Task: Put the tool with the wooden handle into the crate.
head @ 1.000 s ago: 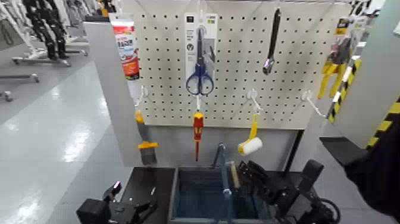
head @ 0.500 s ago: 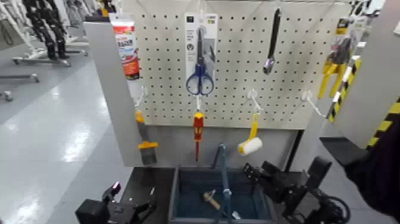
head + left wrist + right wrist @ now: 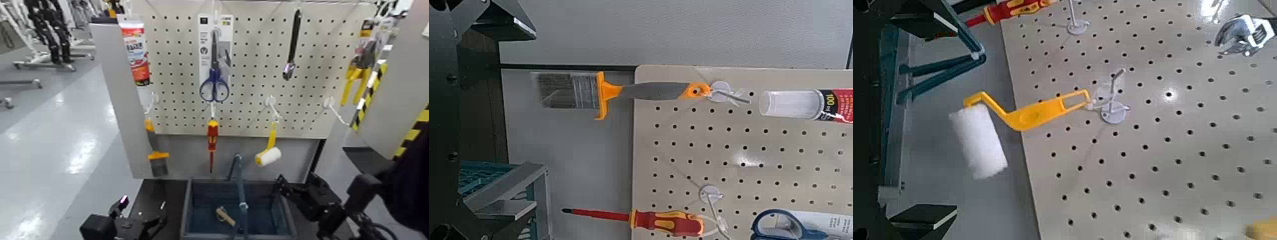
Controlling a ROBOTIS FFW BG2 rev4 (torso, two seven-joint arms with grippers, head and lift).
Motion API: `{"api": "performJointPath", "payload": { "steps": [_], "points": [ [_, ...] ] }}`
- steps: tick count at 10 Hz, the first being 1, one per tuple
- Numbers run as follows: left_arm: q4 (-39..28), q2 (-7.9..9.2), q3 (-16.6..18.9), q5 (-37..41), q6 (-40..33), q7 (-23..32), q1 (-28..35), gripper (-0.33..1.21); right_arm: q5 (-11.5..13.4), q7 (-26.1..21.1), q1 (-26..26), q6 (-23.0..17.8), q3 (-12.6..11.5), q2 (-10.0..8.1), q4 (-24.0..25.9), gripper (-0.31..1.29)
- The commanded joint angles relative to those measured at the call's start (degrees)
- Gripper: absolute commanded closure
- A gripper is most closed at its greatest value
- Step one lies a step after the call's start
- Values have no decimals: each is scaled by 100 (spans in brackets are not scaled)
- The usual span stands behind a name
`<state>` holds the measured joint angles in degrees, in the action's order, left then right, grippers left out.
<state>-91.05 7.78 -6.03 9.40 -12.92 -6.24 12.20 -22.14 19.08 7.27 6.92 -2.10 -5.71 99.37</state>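
Trowel (image 3: 225,216) lies down inside the crate (image 3: 187,214), its pale, rounded wooden handle slanting across the blue-grey floor, bright against it. The handle shows plainly from my head, near the crate's arched carrying handle (image 3: 242,191); its dark blade I cannot make out. My right gripper (image 3: 297,182) is at the crate's right side, jaws wide apart with nothing between them. My left gripper (image 3: 143,210) waits on the crate's other side, its jaws apart and empty too.
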Motion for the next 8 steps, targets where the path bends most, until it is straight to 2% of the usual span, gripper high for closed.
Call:
{"api": "performJointPath", "payload": {
  "steps": [1, 2, 3, 5, 7, 8],
  "points": [
    [0, -4, 15, 1, 0, 9, 19, 11, 562, -757, 644, -516, 43, 140, 531, 8],
    [0, -13, 15, 1, 0, 9, 19, 11, 940, -898, 872, -710, 43, 219, 654, 9],
    [0, -13, 15, 1, 0, 9, 28, 11, 1089, -1117, 1066, -1026, 105, 272, 663, 9],
    [-9, -13, 23, 1, 0, 9, 37, 11, 1625, -1460, 1417, -1501, 149, 421, 672, 11],
    [-18, -13, 32, 1, 0, 9, 54, 11, 1951, -1864, 1725, -1826, 184, 545, 610, 11],
    [-26, -13, 41, 1, 0, 9, 54, 11, 2003, -1926, 1804, -1817, 175, 571, 610, 11]
  ]
}}
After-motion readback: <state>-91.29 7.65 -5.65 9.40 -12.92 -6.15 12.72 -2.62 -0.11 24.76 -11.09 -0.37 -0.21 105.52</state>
